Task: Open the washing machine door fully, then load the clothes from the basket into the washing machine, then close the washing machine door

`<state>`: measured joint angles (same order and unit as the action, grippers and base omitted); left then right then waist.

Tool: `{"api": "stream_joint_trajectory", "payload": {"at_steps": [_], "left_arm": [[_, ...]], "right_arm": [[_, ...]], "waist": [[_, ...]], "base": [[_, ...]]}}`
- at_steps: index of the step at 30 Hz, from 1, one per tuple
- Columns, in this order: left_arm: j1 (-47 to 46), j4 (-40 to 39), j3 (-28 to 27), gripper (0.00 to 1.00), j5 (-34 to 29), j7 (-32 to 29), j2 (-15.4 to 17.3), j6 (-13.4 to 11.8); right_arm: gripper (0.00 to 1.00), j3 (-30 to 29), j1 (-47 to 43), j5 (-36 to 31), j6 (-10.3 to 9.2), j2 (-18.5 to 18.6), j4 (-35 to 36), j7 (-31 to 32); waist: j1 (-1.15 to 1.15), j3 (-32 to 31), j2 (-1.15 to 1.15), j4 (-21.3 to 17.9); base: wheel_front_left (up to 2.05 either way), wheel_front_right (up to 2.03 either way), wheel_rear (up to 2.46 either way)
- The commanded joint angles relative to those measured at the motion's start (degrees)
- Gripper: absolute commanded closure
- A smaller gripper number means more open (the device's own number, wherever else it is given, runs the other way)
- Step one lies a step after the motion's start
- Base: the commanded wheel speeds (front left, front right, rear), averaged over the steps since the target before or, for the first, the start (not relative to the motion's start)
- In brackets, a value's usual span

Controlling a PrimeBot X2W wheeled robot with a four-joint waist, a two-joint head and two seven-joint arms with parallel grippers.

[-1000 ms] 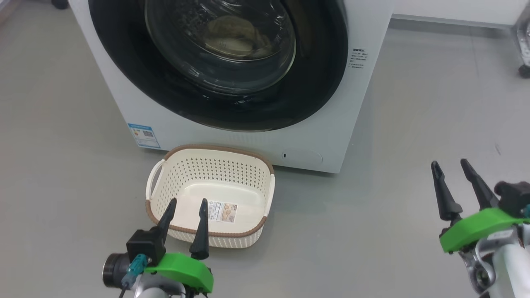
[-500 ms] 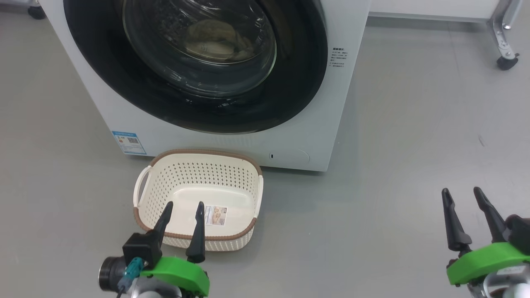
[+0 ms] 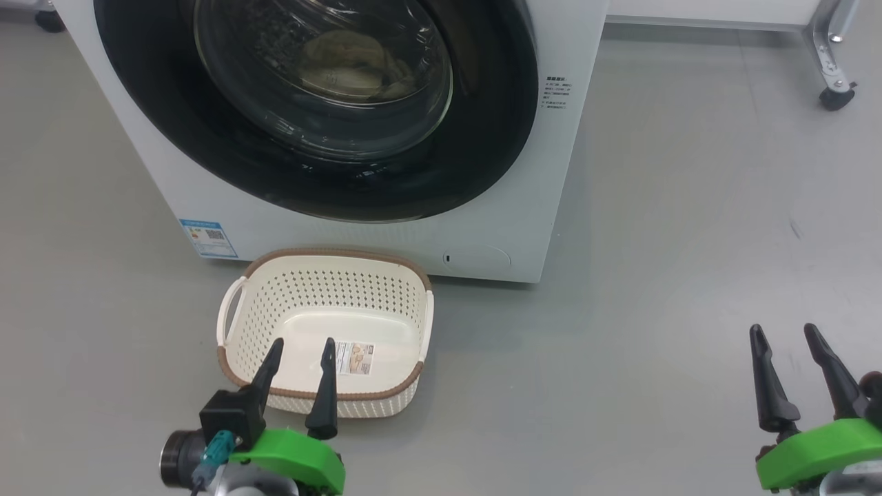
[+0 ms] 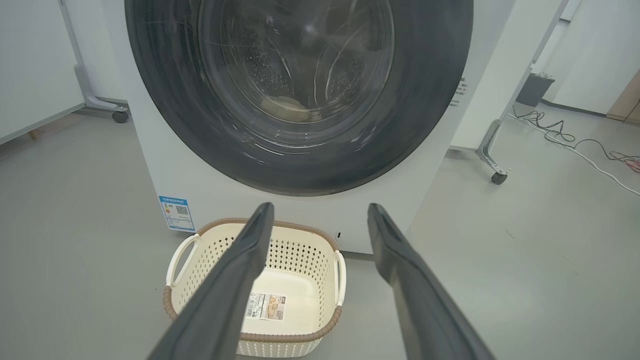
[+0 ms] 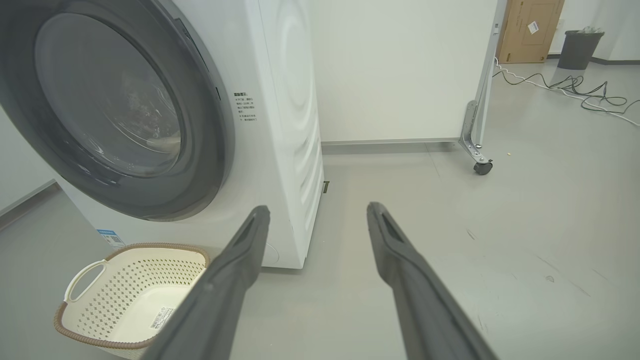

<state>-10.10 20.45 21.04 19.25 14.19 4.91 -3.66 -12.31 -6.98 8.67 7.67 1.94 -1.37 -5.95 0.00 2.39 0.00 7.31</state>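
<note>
Grey floor (image 3: 689, 207) is framing the head view: washing machine door (image 3: 172, 151) closed at top, clothes (image 3: 344, 58) behind its glass, basket (image 3: 331, 253) empty below, left gripper (image 3: 303, 342) and right gripper (image 3: 783, 329) gaping empty at bottom. Left wrist view is showing the basket bare, right wrist view the door flush; task is looking finished

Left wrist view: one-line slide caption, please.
Open left gripper aimed at the empty basket; washing machine door shut, clothes visible through it.

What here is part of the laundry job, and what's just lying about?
Job: washing machine, washing machine door (shut), clothes inside behind the glass, basket (empty).
Lying about: wheeled white panel, floor cables, dark bin, cardboard box.
</note>
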Motion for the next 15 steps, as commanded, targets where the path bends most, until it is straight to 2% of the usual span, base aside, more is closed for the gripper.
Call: {"api": "stream_joint_trajectory", "payload": {"at_steps": [1, 15], "left_arm": [[-1.9, -1.8, -1.8, 0.0, 0.3, 0.6, 1.3, -0.5], [-2.0, -1.6, -1.4, 0.0, 0.8, 0.6, 1.6, -0.7]], "right_arm": [[0.0, 0.9, 1.1, 0.4, -0.19, 0.9, 2.2, 0.3], [0.0, 1.4, 1.0, 0.9, -0.19, 0.9, 1.5, 0.4]], "waist": [[0.0, 0.0, 0.0, 0.0], [0.0, -0.3, 0.0, 0.3]], "base": [[0.0, 0.0, 0.0], [0.0, 0.0, 0.0]]}}
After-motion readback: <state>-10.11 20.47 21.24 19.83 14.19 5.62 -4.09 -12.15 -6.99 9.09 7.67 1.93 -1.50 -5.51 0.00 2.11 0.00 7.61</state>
